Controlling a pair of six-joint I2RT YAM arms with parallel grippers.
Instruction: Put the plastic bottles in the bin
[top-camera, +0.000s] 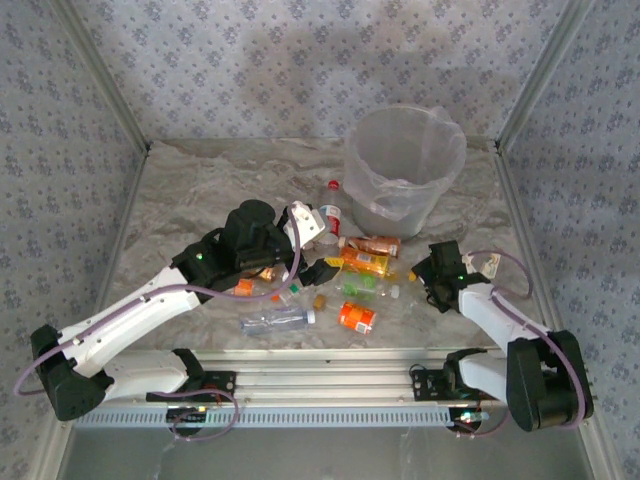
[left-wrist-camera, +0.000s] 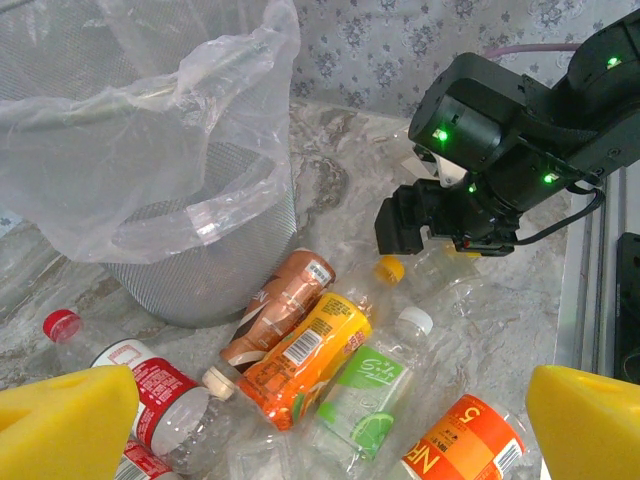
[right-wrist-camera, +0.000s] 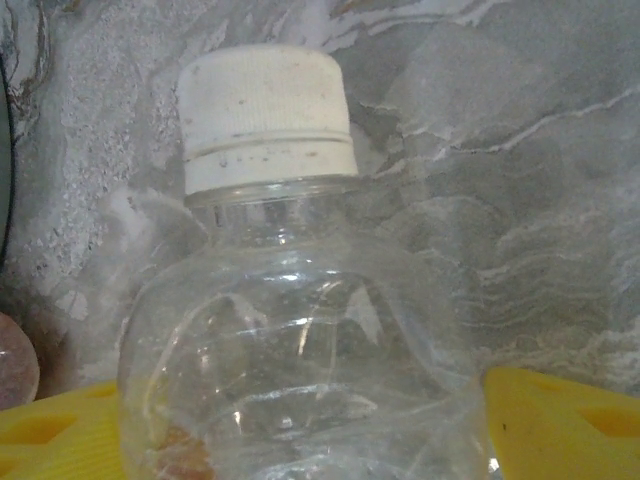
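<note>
Hovering: left gripper (left-wrist-camera: 330, 430), fingers wide apart, over plastic bottles (left-wrist-camera: 300, 355) beside bin (left-wrist-camera: 205, 270) | right gripper (right-wrist-camera: 310, 425) fingers flank clear white-capped bottle (right-wrist-camera: 290, 330), clamping unclear

This looks like a robotics lab test cell rather than a home. The grey-blue flower-patterned wallpaper panels (top-camera: 300, 60) are set in bare aluminium frame posts (top-camera: 110, 88), which box in a grey marble-look tabletop (top-camera: 200, 190). A white-and-black left robot arm (top-camera: 130, 315) and its right twin (top-camera: 490, 305) are bolted to a ribbed metal rail (top-camera: 320, 382) at the near edge.
</note>
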